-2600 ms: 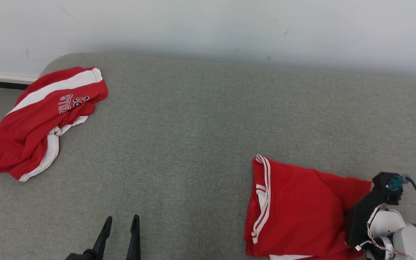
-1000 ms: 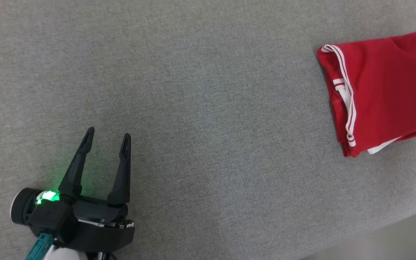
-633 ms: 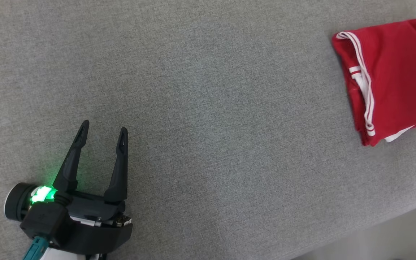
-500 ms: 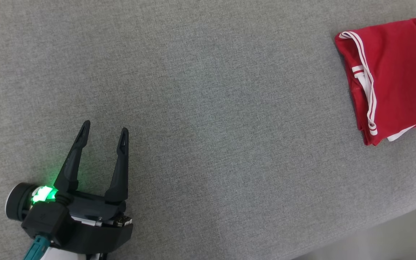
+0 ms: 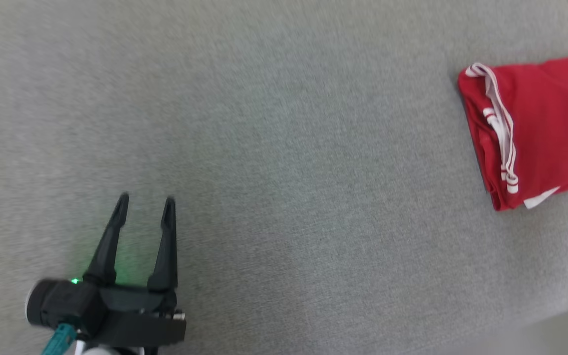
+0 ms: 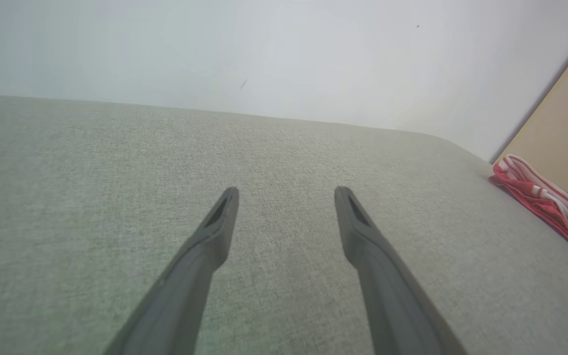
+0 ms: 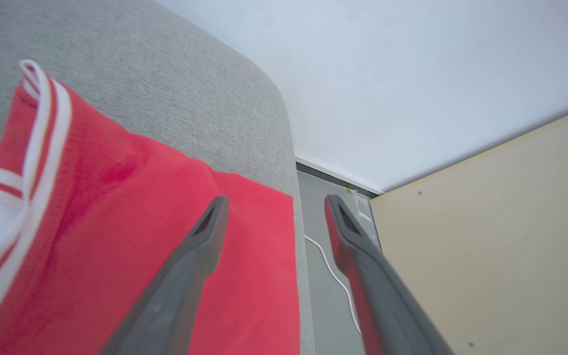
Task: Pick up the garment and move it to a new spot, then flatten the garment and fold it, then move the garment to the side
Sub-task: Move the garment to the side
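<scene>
Garment, red w/ white trim, lies folded at the far-right end of the grey cushion. Its right edge sits flush w/ the cushion's edge. Going by that, fold + move-aside look done or nearly so.

R gripper hangs over the garment's right edge, jaws apart, nothing between them. One finger is over red cloth. The other is out past the edge, over the floor gap where a white cable runs beside a beige panel. L gripper is well apart at near left, low over bare cushion, jaws wide, empty.

What could go wrong:
- Snag: the finger over the cloth is well clear of it, not touching. If it dips and catches the top layer, the fold drags open or skews.
- Slide-off: no margin on the right. Any rightward nudge could tip cloth into the gap, onto the cable.
- Loose fold: striped trim on the left side looks bunched and a white bit pokes out at the near corner, so layers may spread w/o help.
- Panel is near the R arm, so a wide swing right could hit it.
- Head view is blurred, so edge positions are approx.
</scene>
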Controlling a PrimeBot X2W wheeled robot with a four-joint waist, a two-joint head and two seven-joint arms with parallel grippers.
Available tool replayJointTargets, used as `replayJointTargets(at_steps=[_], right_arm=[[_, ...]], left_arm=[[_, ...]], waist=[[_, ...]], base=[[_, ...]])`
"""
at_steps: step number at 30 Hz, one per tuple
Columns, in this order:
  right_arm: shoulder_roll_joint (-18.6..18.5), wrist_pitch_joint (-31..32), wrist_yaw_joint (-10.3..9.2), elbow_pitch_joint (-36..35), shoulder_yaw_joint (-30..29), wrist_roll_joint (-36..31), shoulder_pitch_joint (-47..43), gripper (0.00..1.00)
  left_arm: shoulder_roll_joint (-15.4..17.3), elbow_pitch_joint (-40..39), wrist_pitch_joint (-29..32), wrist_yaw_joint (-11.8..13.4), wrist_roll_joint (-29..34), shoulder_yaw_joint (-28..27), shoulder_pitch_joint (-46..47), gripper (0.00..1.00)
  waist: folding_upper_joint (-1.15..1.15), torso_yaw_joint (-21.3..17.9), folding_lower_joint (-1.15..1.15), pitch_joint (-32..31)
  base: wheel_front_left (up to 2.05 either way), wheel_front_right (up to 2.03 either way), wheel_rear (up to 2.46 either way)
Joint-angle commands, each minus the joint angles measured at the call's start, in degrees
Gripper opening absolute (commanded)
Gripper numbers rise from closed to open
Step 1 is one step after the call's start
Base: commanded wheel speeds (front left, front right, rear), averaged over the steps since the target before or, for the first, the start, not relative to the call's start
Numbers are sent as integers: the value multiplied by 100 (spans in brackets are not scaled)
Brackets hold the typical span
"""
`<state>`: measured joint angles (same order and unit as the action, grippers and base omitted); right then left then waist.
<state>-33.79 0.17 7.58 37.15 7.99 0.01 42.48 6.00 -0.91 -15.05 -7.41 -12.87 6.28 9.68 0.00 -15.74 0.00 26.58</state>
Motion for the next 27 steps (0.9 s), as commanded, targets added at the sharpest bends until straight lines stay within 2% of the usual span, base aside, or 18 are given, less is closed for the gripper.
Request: replayJointTargets(at_steps=[1,12,19,24,27], right_arm=[[108,-24,-14,-159,-104,46,-364,100],[723,8,-13,-1784,-624,433,-2061,100],[1386,-34,-14,-2859,-980,868,-3515,100],[2045,-213,-13,-3172,-1180,892,-4258,100],[2282,-356,-14,-3163,-1381,885,-4556,100]], left_arm=[[-66,144,-16,-6,-21,-94,-213,100],[-233,969,-17,2,-10,-527,-906,100],[-262,1329,-16,-3,72,-565,-1173,100],[-284,1407,-16,-5,95,-542,-1224,100],[-285,1469,-16,-5,106,-487,-1203,100]], waist=[[0,417,0,-652],[0,1088,0,-1953],[0,1431,0,-2605],[0,1542,0,-2797],[0,1640,0,-2883]], base=[[0,0,0],[0,0,0],[0,0,0],[0,0,0],[0,0,0]])
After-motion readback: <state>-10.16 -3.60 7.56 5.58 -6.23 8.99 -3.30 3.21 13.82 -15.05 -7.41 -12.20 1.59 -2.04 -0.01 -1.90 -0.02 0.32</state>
